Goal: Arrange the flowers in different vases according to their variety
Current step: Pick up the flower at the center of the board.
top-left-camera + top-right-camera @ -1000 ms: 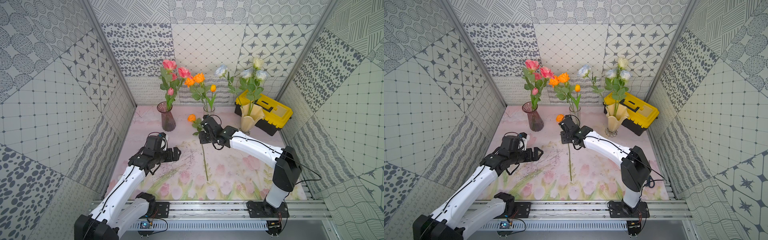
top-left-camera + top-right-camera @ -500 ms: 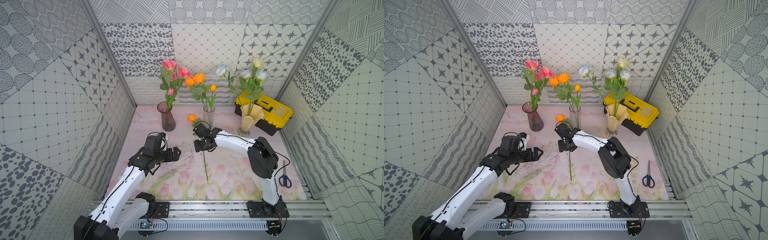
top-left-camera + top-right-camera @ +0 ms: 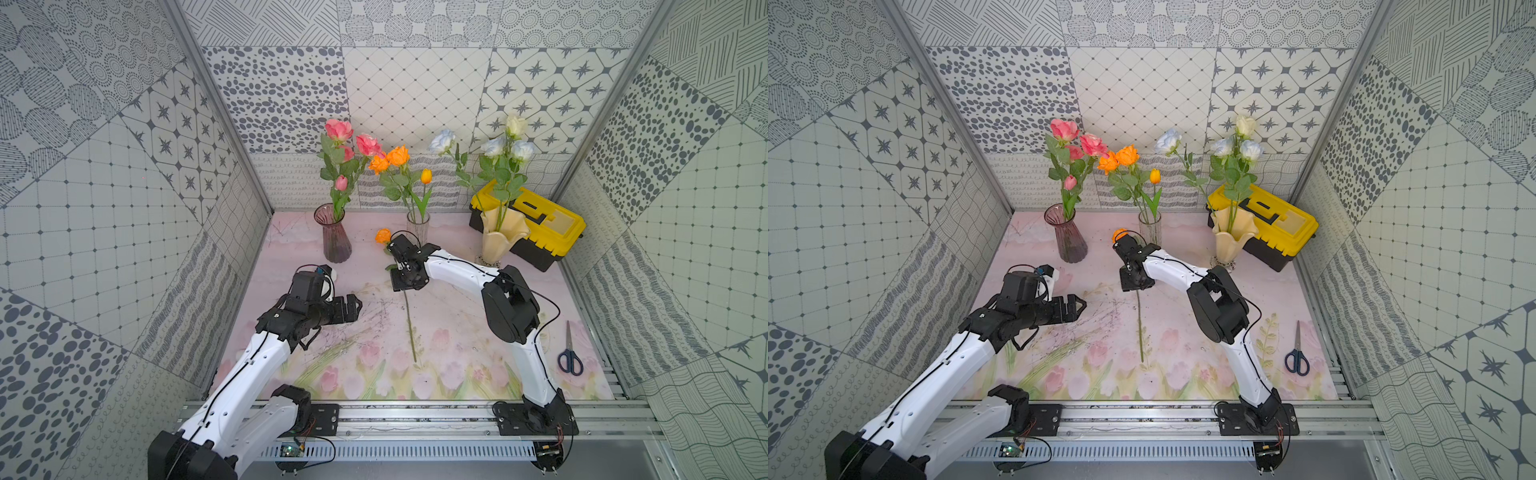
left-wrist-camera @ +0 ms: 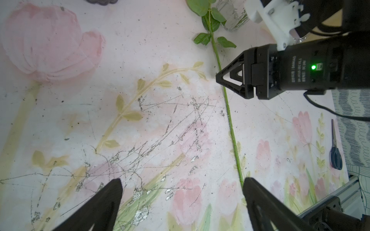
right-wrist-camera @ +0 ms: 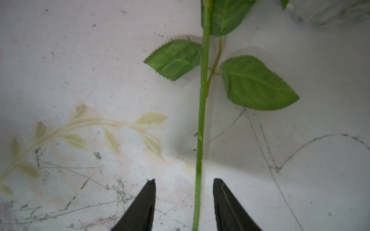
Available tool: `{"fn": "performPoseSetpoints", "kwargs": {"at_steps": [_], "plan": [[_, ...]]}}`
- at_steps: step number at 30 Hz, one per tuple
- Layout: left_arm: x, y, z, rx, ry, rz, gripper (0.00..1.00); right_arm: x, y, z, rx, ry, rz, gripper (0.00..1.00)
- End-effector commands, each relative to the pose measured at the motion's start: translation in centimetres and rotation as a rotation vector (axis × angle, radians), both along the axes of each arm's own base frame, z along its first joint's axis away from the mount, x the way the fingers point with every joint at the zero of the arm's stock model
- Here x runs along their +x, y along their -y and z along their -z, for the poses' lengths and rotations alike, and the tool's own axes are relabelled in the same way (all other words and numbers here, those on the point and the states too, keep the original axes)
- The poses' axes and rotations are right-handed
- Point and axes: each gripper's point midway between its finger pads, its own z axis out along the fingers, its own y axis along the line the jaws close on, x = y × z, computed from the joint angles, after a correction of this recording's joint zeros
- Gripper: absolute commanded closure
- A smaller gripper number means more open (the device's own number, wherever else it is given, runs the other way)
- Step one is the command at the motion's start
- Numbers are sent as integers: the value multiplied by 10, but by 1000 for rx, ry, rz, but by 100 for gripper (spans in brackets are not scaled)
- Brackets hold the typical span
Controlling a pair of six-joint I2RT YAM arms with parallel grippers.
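Loose orange rose straddled by the right gripper — jaws parted, nothing clamped.

In both top views the rose lies flat on the flowered tablecloth. Its small orange bloom sits just behind the gripper's wrist, and its thin green stem runs out from under the fingertips. The clear vase of orange flowers stands just past the bloom. The left gripper hangs well off to the side, spread wide and empty. In the left wrist view its black fingers frame scuffed cloth, with the stem's end slipping behind one of them. In the right wrist view the straight, jointed stem passes between the tips with cloth showing on both sides — two serrated leaves branch off just ahead.
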Motion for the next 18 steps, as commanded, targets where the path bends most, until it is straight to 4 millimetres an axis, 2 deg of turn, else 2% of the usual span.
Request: {"fn": "performPoseSetpoints", "kwargs": {"at_steps": [1,12,16,18], "plan": [[3,4,-1,-10,18,19,1,3,-1,5,-31,-8,-18,51],[3,3,0,-8,12,17,1,-1,12,25,-107,-73,1,63],[3,3,-1,-9,17,19,1,-4,14,28,-112,-87,1,72],[3,3,-1,-8,16,18,1,-7,14,30,-114,-96,-2,80]]}}
